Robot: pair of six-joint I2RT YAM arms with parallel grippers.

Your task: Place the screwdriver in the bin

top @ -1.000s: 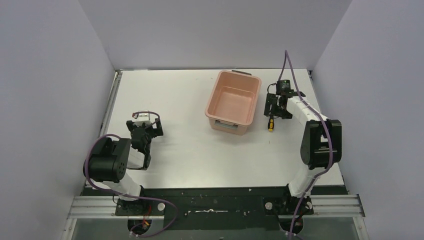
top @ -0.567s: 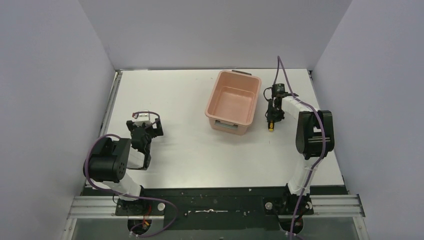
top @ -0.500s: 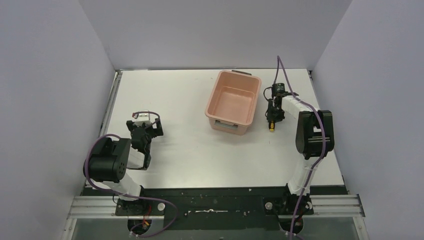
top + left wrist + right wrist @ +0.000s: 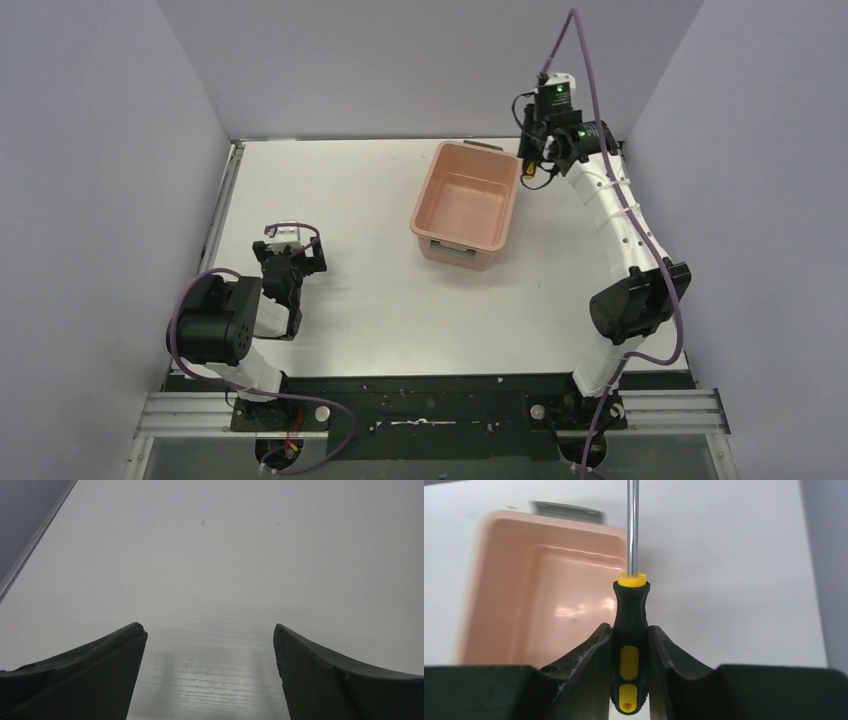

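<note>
2 fingers of the right gripper (image 4: 630,630) pinch the screwdriver (image 4: 630,607) by its handle, raised near the bin's (image 4: 456,253) far right corner. Released here, it may clip the rim and land on the table (image 4: 340,200). The left gripper (image 4: 210,630) sits spread.

Overhead camera looks down from behind the arm bases over the whole white table (image 4: 350,200). Left wrist view skims it closely; right wrist view, high at far right, shares the salmon-pink rectangular plastic bin (image 4: 499,590).
</note>
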